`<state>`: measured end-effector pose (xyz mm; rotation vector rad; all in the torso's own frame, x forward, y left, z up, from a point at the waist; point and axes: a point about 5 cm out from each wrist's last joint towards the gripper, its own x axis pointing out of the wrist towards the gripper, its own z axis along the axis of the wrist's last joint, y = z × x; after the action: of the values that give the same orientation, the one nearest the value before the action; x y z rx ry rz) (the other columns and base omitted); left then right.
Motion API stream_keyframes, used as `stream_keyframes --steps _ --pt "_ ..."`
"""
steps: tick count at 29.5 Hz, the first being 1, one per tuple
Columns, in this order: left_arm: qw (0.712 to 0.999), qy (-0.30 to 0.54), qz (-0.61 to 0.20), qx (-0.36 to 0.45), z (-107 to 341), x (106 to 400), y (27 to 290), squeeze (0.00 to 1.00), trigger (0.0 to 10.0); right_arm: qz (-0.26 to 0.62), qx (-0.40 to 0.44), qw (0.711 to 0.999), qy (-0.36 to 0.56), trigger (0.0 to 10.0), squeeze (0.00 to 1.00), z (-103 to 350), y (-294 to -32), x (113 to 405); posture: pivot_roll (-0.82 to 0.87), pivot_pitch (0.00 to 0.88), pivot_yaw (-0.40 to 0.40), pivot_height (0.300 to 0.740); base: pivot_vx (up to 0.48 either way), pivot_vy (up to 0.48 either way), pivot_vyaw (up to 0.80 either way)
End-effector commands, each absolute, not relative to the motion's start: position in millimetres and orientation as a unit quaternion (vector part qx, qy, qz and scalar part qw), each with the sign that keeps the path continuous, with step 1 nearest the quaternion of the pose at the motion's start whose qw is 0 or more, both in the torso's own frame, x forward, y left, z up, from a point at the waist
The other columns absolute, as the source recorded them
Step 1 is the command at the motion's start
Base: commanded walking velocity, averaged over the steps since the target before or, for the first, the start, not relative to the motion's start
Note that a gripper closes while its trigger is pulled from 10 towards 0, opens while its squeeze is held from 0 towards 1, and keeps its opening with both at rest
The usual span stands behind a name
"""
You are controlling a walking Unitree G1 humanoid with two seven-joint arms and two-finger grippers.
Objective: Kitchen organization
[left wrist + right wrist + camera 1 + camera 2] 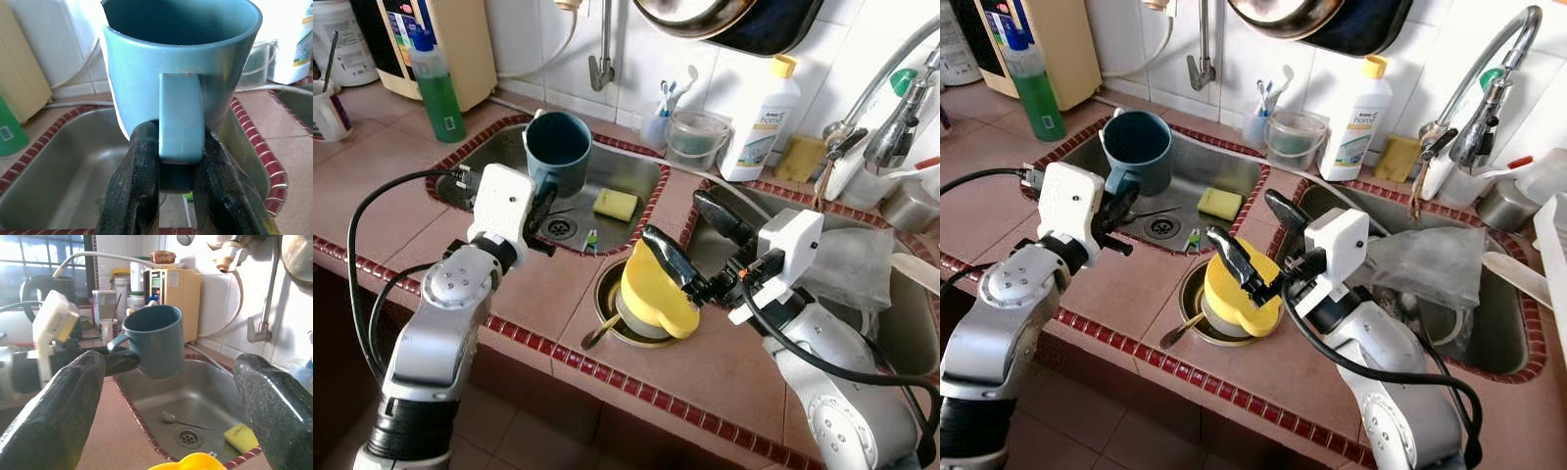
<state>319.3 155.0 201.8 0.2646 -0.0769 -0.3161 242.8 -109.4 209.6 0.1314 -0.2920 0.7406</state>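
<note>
A teal mug [558, 147] hangs upright over the left sink [631, 168]. My left gripper [543, 201] is shut on its handle [181, 117], one finger on each side. On the counter in front of the sinks, a yellow cup [651, 294] rests tilted in a round metal bowl [605, 315] with a spoon [597, 333]. My right gripper [675, 220] stands open well above the yellow cup, fingers wide apart and holding nothing. The lower finger is well above the cup's top.
A yellow sponge [615, 204] and a spoon [183, 421] lie in the left sink. The right sink holds a plastic bag [862, 264]. A green bottle [438, 83], a white bottle [759, 117], a clear container [697, 140] and a faucet [891, 108] line the back.
</note>
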Motion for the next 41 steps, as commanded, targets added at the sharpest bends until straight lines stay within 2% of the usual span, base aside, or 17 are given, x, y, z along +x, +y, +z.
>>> stream_keyframes --steps 1,12,22,29,41 --pt "0.976 -0.051 -0.167 0.132 207.4 329.6 151.4 0.0 10.0 0.361 0.062 0.919 -0.149 10.0 0.0 213.4 -109.9 238.5 -0.04 0.036 -0.049 0.74 0.0 0.0 0.0" --pt "0.977 -0.042 -0.173 0.12 204.4 354.9 150.2 0.0 10.0 0.341 0.053 0.926 -0.154 10.0 0.0 216.8 -115.3 239.3 -0.07 0.07 -0.028 0.74 0.0 0.0 0.0" --pt "0.97 -0.041 -0.19 0.145 207.2 376.5 146.4 0.0 10.0 0.342 0.056 0.926 -0.153 10.0 0.0 219.0 -111.4 234.9 -0.1 0.113 -0.006 0.74 0.0 0.0 0.0" --pt "0.965 -0.044 -0.206 0.156 210.1 390.2 139.8 0.0 10.0 0.332 0.062 0.931 -0.138 10.0 0.0 217.6 -112.5 224.2 -0.13 0.156 0.005 0.74 0.0 0.0 0.0" --pt "0.955 -0.015 -0.243 0.171 195.6 396.9 127.9 0.0 10.0 0.32 0.082 0.937 -0.11 10.0 0.0 213.3 -109.7 197.9 -0.17 0.235 0.024 0.74 0.0 0.0 0.0"
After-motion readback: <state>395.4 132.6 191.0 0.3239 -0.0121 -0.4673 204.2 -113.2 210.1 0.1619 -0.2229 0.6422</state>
